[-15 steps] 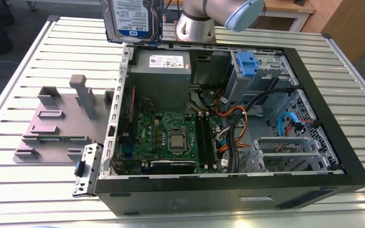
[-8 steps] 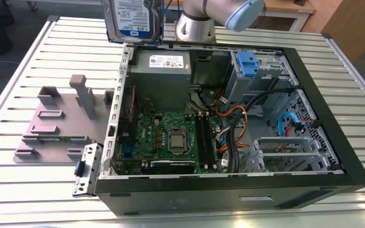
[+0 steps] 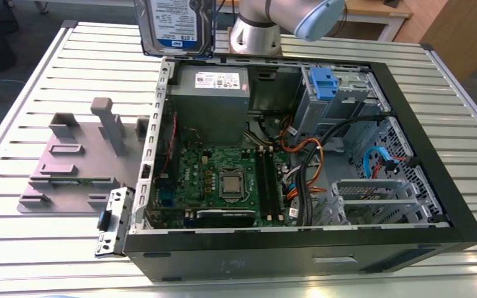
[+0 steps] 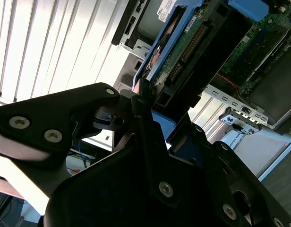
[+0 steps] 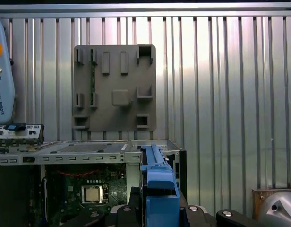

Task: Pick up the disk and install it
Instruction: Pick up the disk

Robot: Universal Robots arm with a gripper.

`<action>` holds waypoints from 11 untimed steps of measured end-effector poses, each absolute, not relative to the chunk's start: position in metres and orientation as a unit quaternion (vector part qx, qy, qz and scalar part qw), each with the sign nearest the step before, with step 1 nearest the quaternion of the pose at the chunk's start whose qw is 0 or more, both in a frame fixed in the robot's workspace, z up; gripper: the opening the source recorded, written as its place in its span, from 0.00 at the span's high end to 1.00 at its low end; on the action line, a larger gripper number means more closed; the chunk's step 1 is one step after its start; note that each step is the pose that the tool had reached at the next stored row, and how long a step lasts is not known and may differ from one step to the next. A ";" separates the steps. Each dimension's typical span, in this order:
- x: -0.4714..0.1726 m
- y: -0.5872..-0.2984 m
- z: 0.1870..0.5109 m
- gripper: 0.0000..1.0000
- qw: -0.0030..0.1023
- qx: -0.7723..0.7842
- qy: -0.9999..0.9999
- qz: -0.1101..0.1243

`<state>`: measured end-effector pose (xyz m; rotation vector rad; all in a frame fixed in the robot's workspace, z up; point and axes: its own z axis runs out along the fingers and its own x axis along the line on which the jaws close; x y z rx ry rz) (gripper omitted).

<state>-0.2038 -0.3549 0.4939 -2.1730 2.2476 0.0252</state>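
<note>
**Desk:** Where's the disk (image 3: 176, 25) right now?

**Me:** I've got it in the hand (image 4: 146, 111). In the second wrist view the fingers (image 4: 141, 101) are clamped on one end of it, one on each flat face, with its connector edge and circuit board facing the camera. From the exterior view it hangs upright in the air, label out, above the far edge of the computer case (image 3: 437, 143), over the corner where the grey box (image 3: 209, 93) with the white sticker sits. It touches nothing below it.

**Desk:** So which step is that?

**Me:** I'd call the pick-up done and the install not yet started. The grey holder plate (image 3: 64, 167) on the tabletop (image 3: 23, 93) beside the case carries no disk.

**Desk:** What does the install ask of you?

**Me:** Lining it up, mostly. My guess is it belongs in the metal bay by the blue clip (image 3: 322, 84), at the case's other far corner. The disk's blue rails (image 5: 159, 184) would have to meet the bay square, and loose cables (image 3: 305, 155) lie close beside it. I'd worry about snagging those.
</note>
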 end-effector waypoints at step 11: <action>-0.201 -0.355 0.494 0.64 0.008 -0.695 0.719 0.008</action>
